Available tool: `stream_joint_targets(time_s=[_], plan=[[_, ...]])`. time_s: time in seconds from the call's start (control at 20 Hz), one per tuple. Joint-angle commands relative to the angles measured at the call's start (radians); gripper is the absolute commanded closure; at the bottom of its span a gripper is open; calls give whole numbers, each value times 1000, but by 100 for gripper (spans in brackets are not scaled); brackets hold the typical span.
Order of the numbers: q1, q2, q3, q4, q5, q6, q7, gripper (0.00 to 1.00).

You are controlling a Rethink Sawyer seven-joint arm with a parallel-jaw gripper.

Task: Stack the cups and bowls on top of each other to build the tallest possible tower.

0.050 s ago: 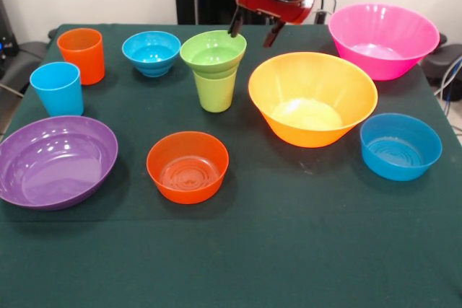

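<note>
Orange bowl (188, 166), purple bowl (56, 161) and the rest are sitting loose on the surface (289, 250), waiting. Farther back, the tower (214, 68) is standing two high: green bowl on green cup. Beyond it, the claw (254, 29) is hovering open, gripping nothing.

1. The tool (254, 32) hangs with fingers apart just above and behind the small green bowl (213, 51).
2. That bowl sits in the lime green cup (215, 90).
3. Orange cup (81, 55) and light blue cup (57, 89) stand apart at left.
</note>
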Motion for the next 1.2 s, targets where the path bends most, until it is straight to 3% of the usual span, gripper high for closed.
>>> stream_joint_targets(time_s=[0.05, 0.65, 1.2], plan=[[27, -42, 96, 43, 6, 1, 108, 0], [42, -93, 90, 32, 4, -66, 124, 0], [-50, -143, 98, 3, -24, -97, 20, 0]])
